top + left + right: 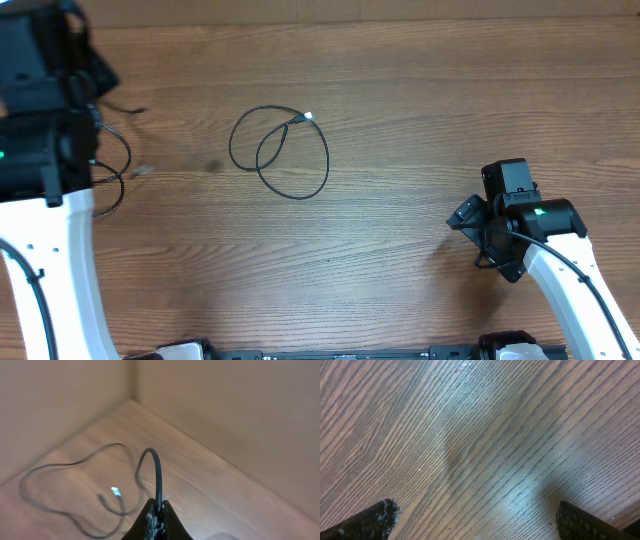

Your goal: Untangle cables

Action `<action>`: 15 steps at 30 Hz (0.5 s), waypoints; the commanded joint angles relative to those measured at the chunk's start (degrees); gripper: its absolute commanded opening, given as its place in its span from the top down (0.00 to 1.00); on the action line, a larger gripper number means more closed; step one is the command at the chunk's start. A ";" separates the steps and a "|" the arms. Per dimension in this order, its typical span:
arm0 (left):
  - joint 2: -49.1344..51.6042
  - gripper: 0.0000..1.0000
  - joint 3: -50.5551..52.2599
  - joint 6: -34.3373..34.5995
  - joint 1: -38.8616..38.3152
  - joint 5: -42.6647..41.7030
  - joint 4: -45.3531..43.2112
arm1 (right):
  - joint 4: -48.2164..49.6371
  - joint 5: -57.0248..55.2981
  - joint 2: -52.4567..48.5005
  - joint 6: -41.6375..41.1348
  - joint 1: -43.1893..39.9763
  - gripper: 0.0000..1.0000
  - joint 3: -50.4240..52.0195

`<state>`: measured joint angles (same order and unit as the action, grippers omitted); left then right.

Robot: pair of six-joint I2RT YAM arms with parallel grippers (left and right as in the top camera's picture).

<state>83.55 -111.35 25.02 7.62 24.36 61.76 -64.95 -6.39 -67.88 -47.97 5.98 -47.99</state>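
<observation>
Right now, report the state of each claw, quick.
Left claw: closed on a black cable.
Right claw: open, holding nothing.

The looped cable (328, 160), thin and black, lies flat in two overlapping loops at upper centre, its silver plug (309, 117) at top right. The second cable (129, 158) curls at the left edge.

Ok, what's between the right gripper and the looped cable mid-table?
Nothing: the overhead view shows only bare wooden table between the right gripper and the looped cable.
</observation>
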 commanded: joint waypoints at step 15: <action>3.41 0.96 -0.17 8.61 17.86 1.11 0.98 | -0.09 -0.59 0.68 0.22 -0.26 0.00 -0.70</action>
<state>84.60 -111.35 32.64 25.23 25.58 62.63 -65.10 -6.42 -67.88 -47.94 5.98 -47.99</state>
